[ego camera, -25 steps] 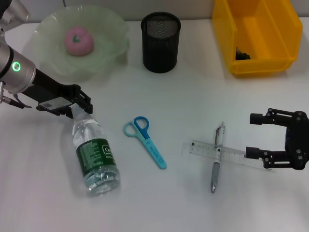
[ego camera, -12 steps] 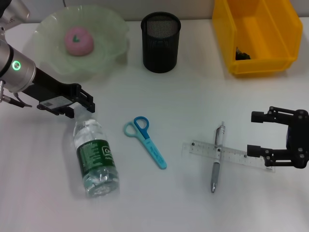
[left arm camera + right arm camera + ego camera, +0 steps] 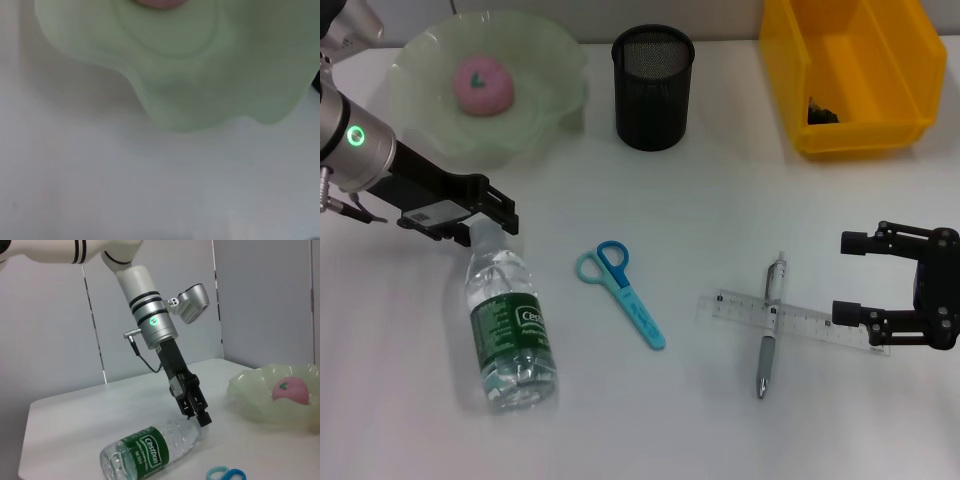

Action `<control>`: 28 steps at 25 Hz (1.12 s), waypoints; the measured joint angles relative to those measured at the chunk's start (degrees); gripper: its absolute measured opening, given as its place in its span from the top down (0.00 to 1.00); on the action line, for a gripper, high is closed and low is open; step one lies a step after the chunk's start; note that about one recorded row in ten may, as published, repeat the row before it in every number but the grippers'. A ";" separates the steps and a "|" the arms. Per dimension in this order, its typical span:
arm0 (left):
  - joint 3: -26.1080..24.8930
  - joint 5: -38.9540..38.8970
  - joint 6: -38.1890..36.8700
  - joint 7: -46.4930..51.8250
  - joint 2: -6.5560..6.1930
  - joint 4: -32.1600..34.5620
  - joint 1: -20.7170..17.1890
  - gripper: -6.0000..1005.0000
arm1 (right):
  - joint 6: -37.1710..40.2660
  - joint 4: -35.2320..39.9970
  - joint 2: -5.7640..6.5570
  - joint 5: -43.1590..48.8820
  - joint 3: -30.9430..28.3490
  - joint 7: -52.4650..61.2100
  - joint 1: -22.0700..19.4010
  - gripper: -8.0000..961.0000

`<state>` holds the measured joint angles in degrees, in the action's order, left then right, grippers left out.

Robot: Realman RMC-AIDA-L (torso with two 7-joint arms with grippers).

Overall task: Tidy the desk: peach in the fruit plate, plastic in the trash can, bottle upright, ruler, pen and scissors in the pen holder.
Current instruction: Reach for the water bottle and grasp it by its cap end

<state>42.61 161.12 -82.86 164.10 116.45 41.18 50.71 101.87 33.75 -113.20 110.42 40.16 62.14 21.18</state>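
Your left gripper is now part open around the neck end of the bottle, and the change worth noting is the bottle itself: over the last second its base has swung from about five o'clock of the cap to nearly six o'clock, and the label has rolled so the lettering now faces up. From the right wrist view the bottle still lies flat on the desk, which suggests the lift to upright has not begun. The fingers are not closed around the neck, though the cap hides behind them, so treat the bottle as not yet gripped.

That leaves the bottle step in progress, and you should expect the round body to pivot on its base edge as it rises; a slip at the neck would send it rolling.

Your right gripper hangs with fingers spread wide and nothing between them, at the three o'clock end of the ruler, unmoved apart from a small drift.

The peach already sits in the fruit plate. The pen lies across the ruler, and the scissors lie at the desk's centre, with the pen holder at twelve o'clock from them.
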 joint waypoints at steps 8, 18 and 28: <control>0.01 0.26 0.00 0.12 0.35 -0.18 0.00 0.36 | 0.00 0.00 0.00 -0.03 0.00 0.00 0.00 0.16; 0.02 1.08 0.45 0.22 0.69 -0.40 0.16 0.36 | 0.00 0.00 0.00 -0.03 0.00 0.00 0.00 0.16; 0.02 1.08 0.78 0.25 0.79 -1.00 0.23 0.36 | 0.00 0.00 0.00 -0.11 -0.02 0.00 0.00 0.16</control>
<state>42.63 162.20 -82.08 164.36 117.24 40.17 50.94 101.86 33.75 -113.20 110.31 40.13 62.14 21.18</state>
